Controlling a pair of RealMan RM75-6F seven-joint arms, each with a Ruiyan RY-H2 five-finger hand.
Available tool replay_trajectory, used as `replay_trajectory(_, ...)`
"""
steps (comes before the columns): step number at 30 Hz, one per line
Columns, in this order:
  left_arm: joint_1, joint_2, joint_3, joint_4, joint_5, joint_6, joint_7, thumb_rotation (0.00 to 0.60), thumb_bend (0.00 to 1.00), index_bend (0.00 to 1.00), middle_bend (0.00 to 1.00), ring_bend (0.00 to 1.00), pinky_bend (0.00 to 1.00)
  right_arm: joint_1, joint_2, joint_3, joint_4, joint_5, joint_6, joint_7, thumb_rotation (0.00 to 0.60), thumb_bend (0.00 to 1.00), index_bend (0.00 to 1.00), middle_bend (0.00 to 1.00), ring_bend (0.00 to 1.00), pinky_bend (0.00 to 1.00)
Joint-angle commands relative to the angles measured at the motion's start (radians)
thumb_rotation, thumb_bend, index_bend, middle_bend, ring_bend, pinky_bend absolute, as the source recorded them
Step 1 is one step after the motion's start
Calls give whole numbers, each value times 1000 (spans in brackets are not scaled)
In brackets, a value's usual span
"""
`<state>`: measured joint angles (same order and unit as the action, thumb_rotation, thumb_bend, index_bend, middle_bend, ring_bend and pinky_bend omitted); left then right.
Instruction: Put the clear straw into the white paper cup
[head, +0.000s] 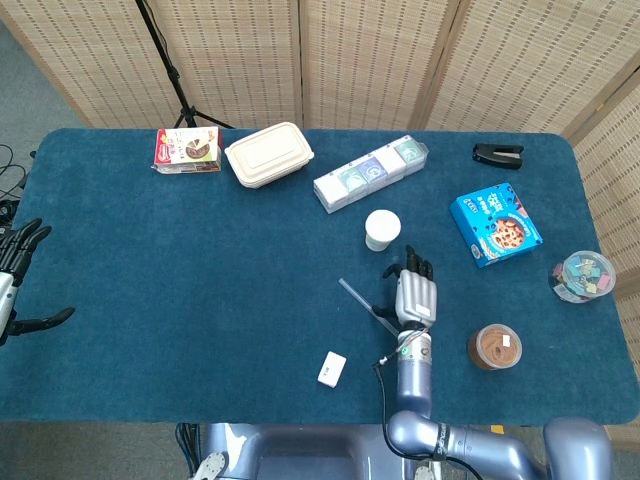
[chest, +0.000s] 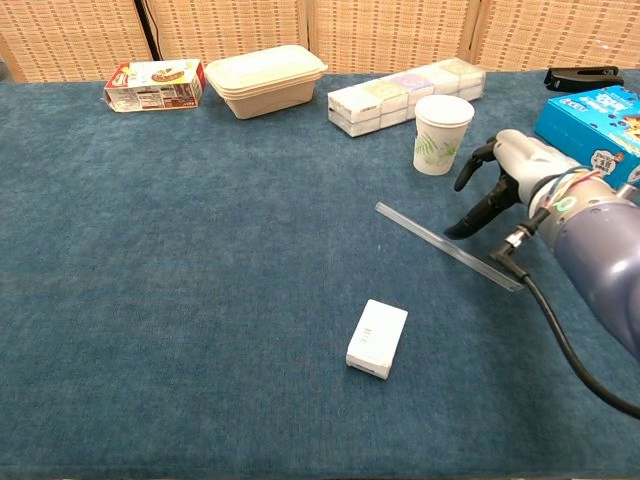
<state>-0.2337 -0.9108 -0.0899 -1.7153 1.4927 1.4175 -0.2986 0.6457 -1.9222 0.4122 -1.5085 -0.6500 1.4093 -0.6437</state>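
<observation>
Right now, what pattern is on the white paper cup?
Green leaf print on the white paper cup; chest view shows it best.

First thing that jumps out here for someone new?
The right robot hand hovering open over the clear plastic straw lying flat mid-table, with the white paper cup upright just behind. Next, the bright blue snack box to the right.

Small white box, beige lidded container
</observation>
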Motion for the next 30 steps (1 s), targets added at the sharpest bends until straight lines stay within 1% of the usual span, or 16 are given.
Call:
replay_trajectory(1, 0, 1, 1, -2, 4, -2, 1, 600, 112, 0, 0, 0, 0, -6, -1, 0, -6, 6, -1, 3, 600, 0, 402, 0, 0, 0)
replay_trajectory(9, 2, 1, 0, -2, 6, -5, 1, 600, 111, 0, 0, 0, 0, -9, -8, 13, -23, 22, -12, 7, 600, 0, 402, 0, 0, 0)
replay_trajectory(17, 1, 0, -1, -2, 9, -9, 2, 600, 111, 0, 0, 0, 0, -4, -21, 18, 1, 43, -17, -8, 600, 0, 409, 0, 0, 0)
replay_trajectory(30, 1, 0, -2, -2, 10, -16, 1, 600, 111, 0, 0, 0, 0, -9, -22, 16, -8, 45, -20, -11, 600, 0, 436, 0, 0, 0)
